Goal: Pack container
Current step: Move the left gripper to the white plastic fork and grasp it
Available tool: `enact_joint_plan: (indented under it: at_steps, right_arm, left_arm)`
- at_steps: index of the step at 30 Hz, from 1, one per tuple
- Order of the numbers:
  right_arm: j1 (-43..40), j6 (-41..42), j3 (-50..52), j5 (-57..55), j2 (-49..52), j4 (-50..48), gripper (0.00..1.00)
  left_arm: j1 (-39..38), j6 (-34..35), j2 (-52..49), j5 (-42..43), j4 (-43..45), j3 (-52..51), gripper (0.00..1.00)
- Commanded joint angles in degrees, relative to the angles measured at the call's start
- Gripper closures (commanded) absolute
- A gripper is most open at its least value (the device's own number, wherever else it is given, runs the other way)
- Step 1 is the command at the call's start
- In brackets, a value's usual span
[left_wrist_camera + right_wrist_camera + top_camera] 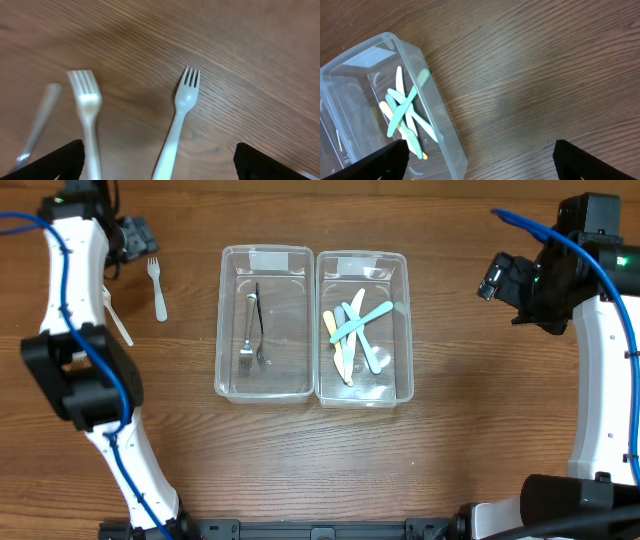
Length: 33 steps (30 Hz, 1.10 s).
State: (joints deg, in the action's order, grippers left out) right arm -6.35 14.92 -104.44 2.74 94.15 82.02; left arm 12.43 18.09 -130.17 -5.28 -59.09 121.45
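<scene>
Our open left gripper [157, 156] is hovering over the white fork [181, 117] near the tabletop's left edge; next we are needing to grasp its handle.

Even bright light; left wrist view motion-blurred, shadows soft.
</scene>
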Motion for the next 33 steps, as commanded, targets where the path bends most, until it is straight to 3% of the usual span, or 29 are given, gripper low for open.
enact_joint_plan:
  at_steps: [1,13,33]
  right_arm:
    - [-0.04,-0.37,0.24,-0.04,-0.17,-0.28,0.05]
    - [-0.04,-0.37,0.24,-0.07,-0.17,-0.33,0.06]
    - [-0.04,-0.37,0.24,-0.04,-0.17,-0.26,0.06]
  left_arm:
    - [-0.33,-2.91,-4.02,4.09,2.95,0.15,0.05]
    - [-2.67,-6.34,-12.52,5.33,10.29,0.15,0.04]
    - [-3.02,-7.41,-12.98,3.28,11.91,-2.01,0.05]
